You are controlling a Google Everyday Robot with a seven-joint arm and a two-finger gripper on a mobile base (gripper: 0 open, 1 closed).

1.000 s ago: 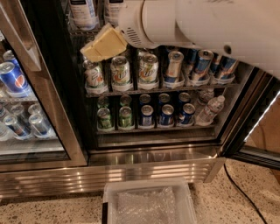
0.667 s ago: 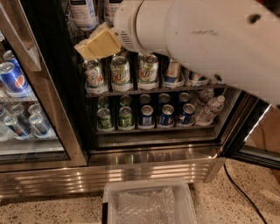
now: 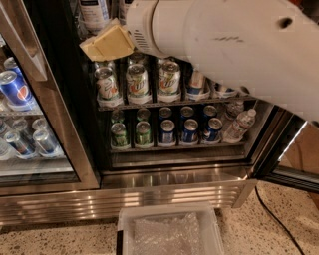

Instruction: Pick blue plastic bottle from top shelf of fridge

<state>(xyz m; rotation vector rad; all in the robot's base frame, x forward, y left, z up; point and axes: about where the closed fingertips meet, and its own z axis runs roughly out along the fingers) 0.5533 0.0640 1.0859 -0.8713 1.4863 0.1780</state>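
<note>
Tan gripper [image 3: 107,43] just below the blue plastic bottle [image 3: 94,12], slightly up and left of a second ago, grip width impossible to tell, bottle apparently upright at the fridge [image 3: 174,182] top (label bottom only), white arm [image 3: 224,45] right of the bottle, now covering more cans [image 3: 138,79].

blue plastic bottle [image 3: 94,11] cut by top edge | claw [image 3: 103,44] just below

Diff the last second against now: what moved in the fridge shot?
The gripper shifted left and slightly up, ending just below the blue plastic bottle. The white arm swung in and now covers more of the upper right, hiding some cans there. Nothing visibly taken hold of. The cans and the floor bin stayed put.
</note>
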